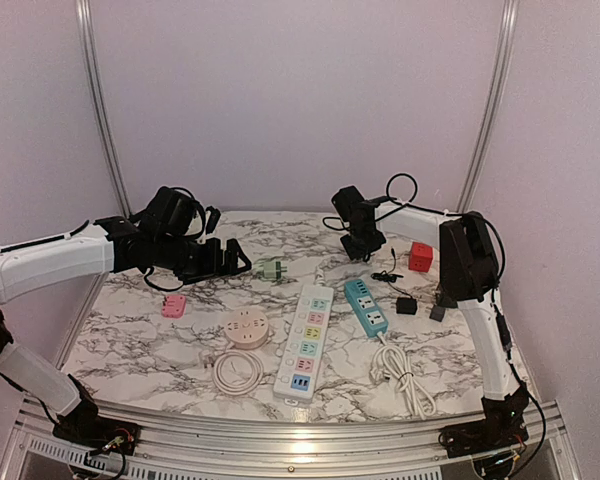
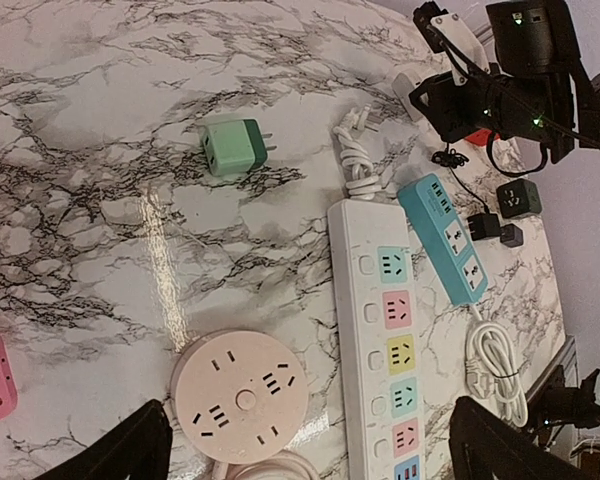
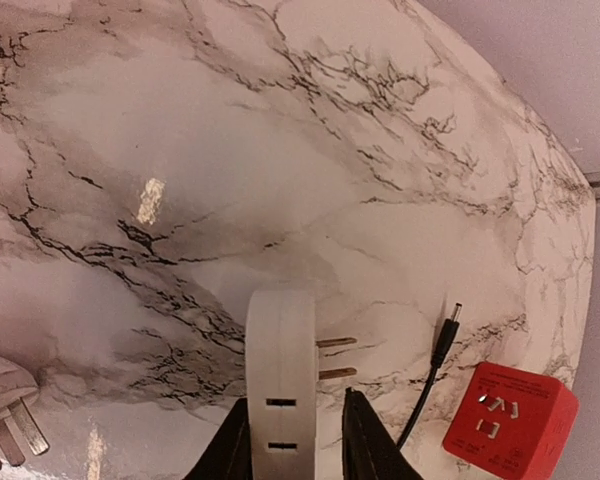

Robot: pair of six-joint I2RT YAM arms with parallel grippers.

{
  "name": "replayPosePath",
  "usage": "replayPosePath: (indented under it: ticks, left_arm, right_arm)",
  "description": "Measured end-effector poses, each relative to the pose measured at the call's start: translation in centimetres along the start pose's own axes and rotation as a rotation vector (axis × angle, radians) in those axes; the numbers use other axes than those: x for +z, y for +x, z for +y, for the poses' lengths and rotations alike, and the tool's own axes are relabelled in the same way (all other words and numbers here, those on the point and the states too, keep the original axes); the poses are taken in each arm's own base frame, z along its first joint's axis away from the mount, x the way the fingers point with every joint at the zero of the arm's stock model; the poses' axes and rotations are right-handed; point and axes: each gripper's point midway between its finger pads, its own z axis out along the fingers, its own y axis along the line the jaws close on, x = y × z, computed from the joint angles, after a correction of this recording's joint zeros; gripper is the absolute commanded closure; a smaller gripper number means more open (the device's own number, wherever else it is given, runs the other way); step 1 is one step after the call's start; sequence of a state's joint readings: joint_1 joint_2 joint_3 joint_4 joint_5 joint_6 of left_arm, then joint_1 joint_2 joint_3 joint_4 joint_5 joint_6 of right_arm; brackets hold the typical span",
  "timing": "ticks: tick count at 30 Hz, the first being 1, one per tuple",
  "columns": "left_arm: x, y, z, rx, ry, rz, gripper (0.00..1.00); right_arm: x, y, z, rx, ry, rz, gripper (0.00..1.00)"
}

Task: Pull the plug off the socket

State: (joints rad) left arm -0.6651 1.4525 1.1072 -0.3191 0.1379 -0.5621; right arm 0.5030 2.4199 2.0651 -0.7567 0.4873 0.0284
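— Plug out yet, can you see?
— Looks so to me. The white plug (image 3: 280, 370) stands on edge between the fingers of the right gripper (image 3: 295, 440), over the far part of the marble table (image 3: 180, 150). Both its prongs (image 3: 337, 358) stick out bare. No socket on them.
— So the gripper holds it?
— That I cannot tell. The fingers flank it narrowly. One seems to be against it, and the other shows a sliver of gap. Nor can I tell whether the plug hangs or rests on the marble.
— And the strips?
— The long white strip (image 2: 385, 350) and the blue strip (image 2: 448, 235) lie nearer the arms, well apart from the plug. Every outlet I can see on them is empty. Same for the round socket (image 2: 240, 395).
— The other arm?
— The left gripper (image 1: 225, 262) hovers over the left side, jaws spread wide, holding nothing.
— What is left, then?
— Little, I judge. The pulling apart looks done. Only setting the plug down and backing off remains, if that counts. The red cube (image 3: 505, 420) and a loose cable tip (image 3: 450, 320) lie near it, so it wants a careful drop.
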Motion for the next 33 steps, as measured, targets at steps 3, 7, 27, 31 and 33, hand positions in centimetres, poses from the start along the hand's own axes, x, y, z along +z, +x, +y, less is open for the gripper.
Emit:
replayPosePath:
  ticks: [3,7,27,31,33]
  left_arm:
    - [0.0,0.0,0.0,-0.003,0.001,0.0,0.01]
    - [0.0,0.0,0.0,-0.004,0.001,0.001,0.01]
    - [0.0,-0.4,0.5,-0.014,-0.031,-0.022,0.01]
    - [-0.8,-1.4,1.4,-0.008,-0.087,-0.079,0.01]
    - [-1.5,-2.2,1.9,0.002,-0.12,-0.122,0.01]
  right_arm:
    - [0.0,0.0,0.2,0.001,-0.012,0.002,0.69]
    - [0.0,0.1,0.6,0.004,-0.037,0.003,0.61]
    - [-5.7,-2.6,0.9,0.112,-0.224,-0.121,0.17]
    - [-8.7,-2.4,-0.5,0.152,-0.235,-0.184,0.14]
    - [-10.6,-1.9,-1.6,0.174,-0.239,-0.231,0.13]
